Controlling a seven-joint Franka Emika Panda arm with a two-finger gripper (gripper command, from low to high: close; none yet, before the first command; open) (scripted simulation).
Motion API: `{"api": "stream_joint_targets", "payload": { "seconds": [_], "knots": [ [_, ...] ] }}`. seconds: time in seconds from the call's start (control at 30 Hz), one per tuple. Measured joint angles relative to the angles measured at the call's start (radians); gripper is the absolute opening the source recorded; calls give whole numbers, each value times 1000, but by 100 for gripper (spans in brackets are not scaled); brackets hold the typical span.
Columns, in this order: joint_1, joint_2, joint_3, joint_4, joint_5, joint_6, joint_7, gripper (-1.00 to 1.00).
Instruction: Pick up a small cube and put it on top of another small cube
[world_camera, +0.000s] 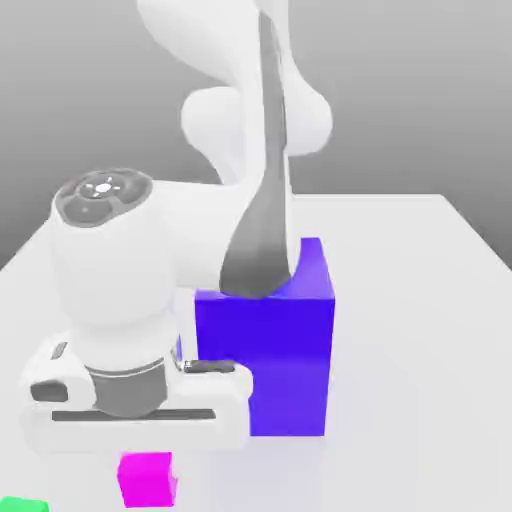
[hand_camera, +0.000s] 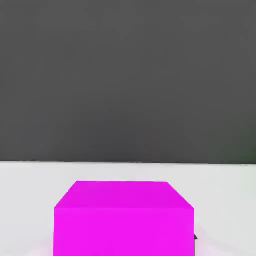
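small cube (world_camera: 147, 478): bright magenta
big block (world_camera: 268, 350): blue-violet
table (world_camera: 420, 330): white
arm (world_camera: 120, 270): white, grey joints
corner object (world_camera: 22, 505): green

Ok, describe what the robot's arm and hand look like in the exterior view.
The arm is glossy white with rounded, bulbous segments. A dark grey strip runs down its upper link and widens toward the bottom. The wrist joint has a grey round cap with small pale markings. The hand is a white boxy block with a grey collar and dark grey slots.

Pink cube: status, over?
Gripper shut on pink cube, down at table level. Blue block stands close behind the hand. Green object at frame edge, nothing blocking.
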Motion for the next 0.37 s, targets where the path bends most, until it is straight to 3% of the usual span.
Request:
{"api": "stream_joint_targets", "payload": {
  "seconds": [0.03,0.07,0.27,0.37],
  "knots": [
    [-33,47,-7,34,13,14,-25,-100],
    [-64,97,-13,69,25,30,-48,100],
    [-79,122,-16,87,31,39,-58,100],
    [-84,66,-30,98,21,-26,-58,100]
  ]
}}
